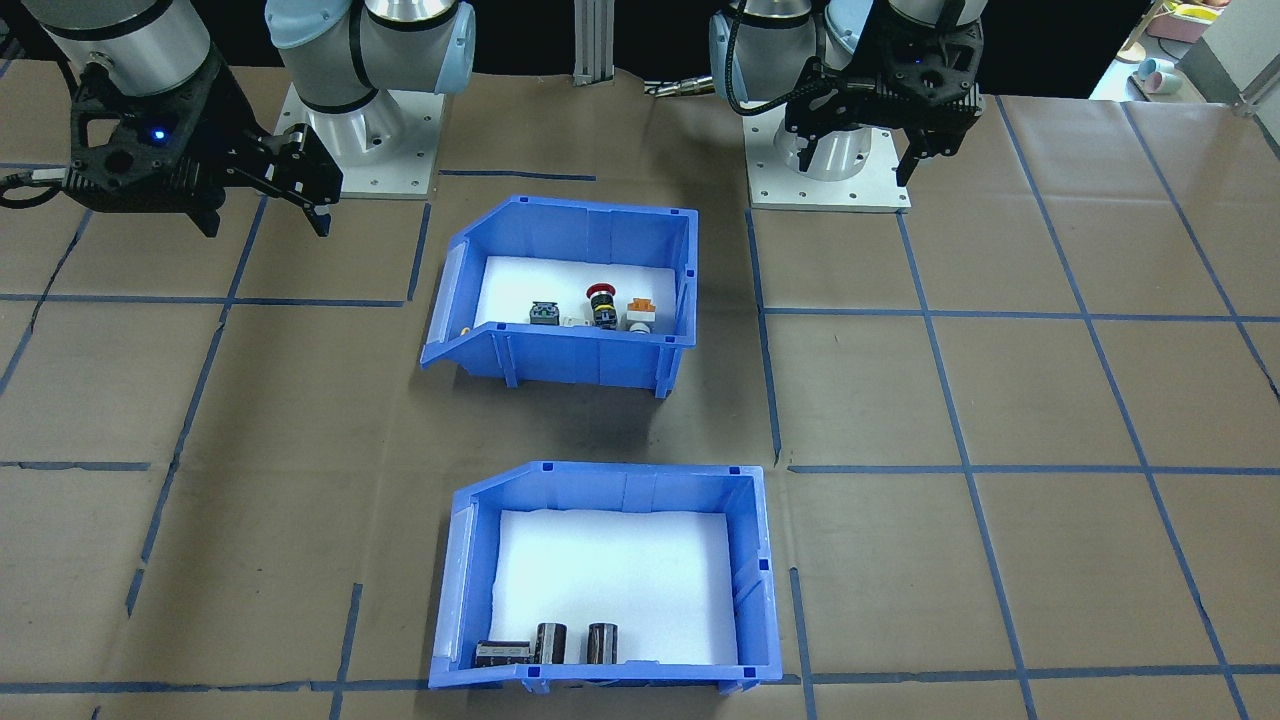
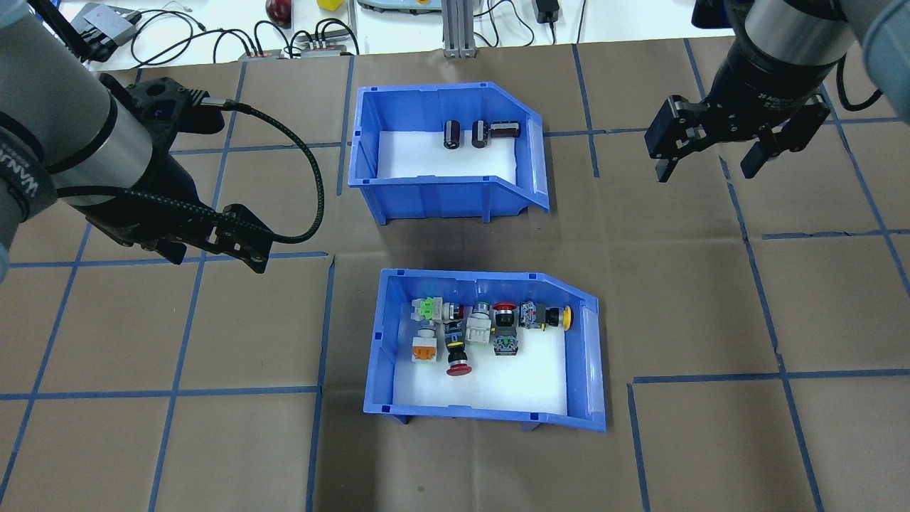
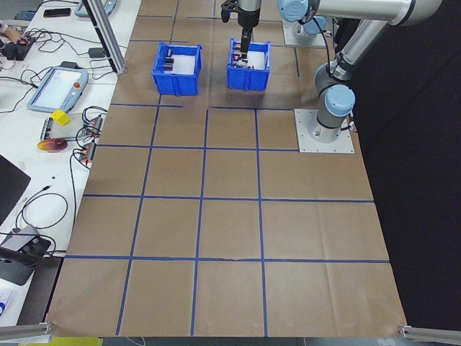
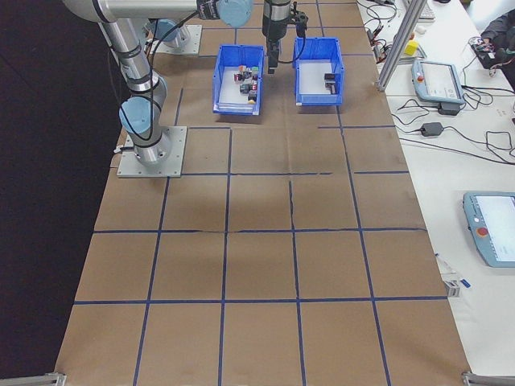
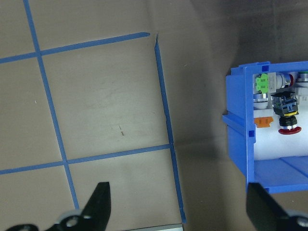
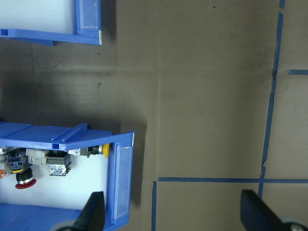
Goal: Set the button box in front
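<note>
Facing the robot from across the table (image 1: 1050, 420), I see the button box (image 1: 565, 290) on the brown paper nearer the robot's base, with the second blue bin (image 1: 610, 580) of black cylinders (image 1: 550, 642) on my side of it. The left gripper (image 1: 868, 150) hangs over bare paper beside its base with its fingers spread and empty; the right gripper (image 1: 268, 205) hangs likewise spread at the other side.

From overhead, the button box (image 2: 490, 348) sits near the middle of the table, a red mushroom button (image 2: 458, 366) and a yellow one (image 2: 566, 318) among its switches. Both grippers hover well clear of it, left (image 2: 217, 252) and right (image 2: 707, 162).

The left wrist view shows open fingers (image 5: 98, 202) over taped paper, the button box's corner (image 5: 240, 139) beside them.

The right wrist view shows spread fingers (image 6: 91, 211) just beside the box's clear front lip (image 6: 120, 183).
</note>
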{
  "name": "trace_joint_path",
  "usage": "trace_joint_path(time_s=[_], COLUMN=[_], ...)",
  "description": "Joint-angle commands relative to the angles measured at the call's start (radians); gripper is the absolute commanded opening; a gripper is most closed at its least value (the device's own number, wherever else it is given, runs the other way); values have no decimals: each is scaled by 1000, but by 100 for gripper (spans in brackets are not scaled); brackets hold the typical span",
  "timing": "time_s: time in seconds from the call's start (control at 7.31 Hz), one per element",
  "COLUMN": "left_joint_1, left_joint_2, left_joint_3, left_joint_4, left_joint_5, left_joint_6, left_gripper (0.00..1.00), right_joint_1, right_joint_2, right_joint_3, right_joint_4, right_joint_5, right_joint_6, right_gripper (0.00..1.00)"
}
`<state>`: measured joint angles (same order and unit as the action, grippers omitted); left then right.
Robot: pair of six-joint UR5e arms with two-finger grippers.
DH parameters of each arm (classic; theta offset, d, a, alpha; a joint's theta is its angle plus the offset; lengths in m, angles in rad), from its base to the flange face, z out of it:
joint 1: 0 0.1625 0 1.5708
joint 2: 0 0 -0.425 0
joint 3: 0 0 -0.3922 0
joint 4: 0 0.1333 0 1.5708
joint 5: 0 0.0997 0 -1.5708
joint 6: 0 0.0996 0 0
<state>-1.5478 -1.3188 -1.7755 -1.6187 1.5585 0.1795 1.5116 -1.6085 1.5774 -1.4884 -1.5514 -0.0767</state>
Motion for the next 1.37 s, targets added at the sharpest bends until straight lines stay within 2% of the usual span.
trace_joint_path(time_s=[0.0,0.68,0.82,1.23], left_joint_1=[-2,-2,0,2], left_joint_2=[12,4,-10,-13], left_joint_3=[-25,-28,-6,-33], left_joint_4=[5,-10,5,80], left_joint_5=[2,3,3,20], left_joint_6=[0,0,-2,2], left_gripper=[99,99,99,99], right_joint_1=[1,1,1,2], right_joint_2=[-1,1,8,30], right_joint_3=[10,10,10,-5], right_joint_4=[-7,-10,-12,-18], right_joint_5=[1,0,1,-3], right_joint_6=[0,-11,-12,-14], right_gripper=[100,100,100,100])
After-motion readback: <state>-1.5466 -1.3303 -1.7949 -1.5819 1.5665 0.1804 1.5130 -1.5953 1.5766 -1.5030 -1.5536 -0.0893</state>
